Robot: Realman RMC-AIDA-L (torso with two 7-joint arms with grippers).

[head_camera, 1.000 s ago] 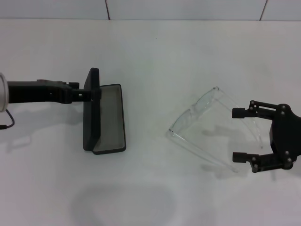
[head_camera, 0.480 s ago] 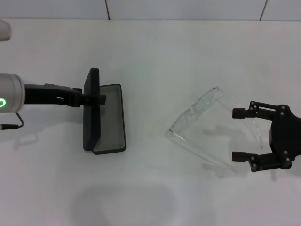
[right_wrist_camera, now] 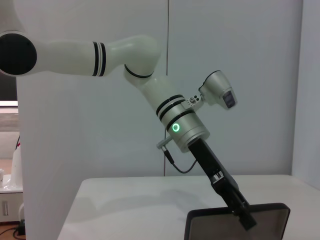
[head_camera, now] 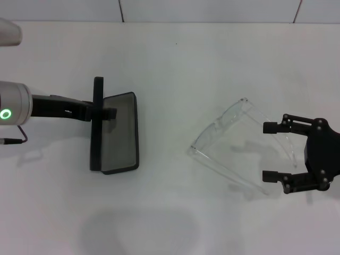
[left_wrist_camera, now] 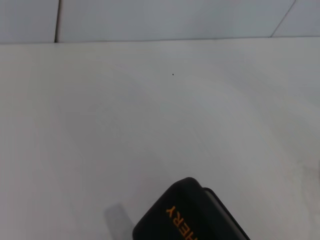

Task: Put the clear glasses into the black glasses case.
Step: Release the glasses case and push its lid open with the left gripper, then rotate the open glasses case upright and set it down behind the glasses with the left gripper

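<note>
The black glasses case (head_camera: 119, 133) lies open at the left of the table, grey lining up, its lid standing on edge. My left gripper (head_camera: 104, 112) comes in from the left and is shut on that lid. The left wrist view shows a corner of the lid (left_wrist_camera: 192, 215) with orange lettering. The clear glasses (head_camera: 228, 141) rest right of centre, arms spread toward my right gripper (head_camera: 269, 152). That gripper is open at the arm tips with nothing held. In the right wrist view the case (right_wrist_camera: 215, 225) stands with my left gripper (right_wrist_camera: 242, 210) on its rim.
The white table (head_camera: 175, 64) stretches back to a tiled wall. Bare surface separates the case from the glasses. A thin cable (head_camera: 13, 139) hangs from the left wrist.
The left gripper has moved lower and swung the lid more upright, so it shows edge-on; the case base shifted slightly. The right gripper and glasses have not moved.
</note>
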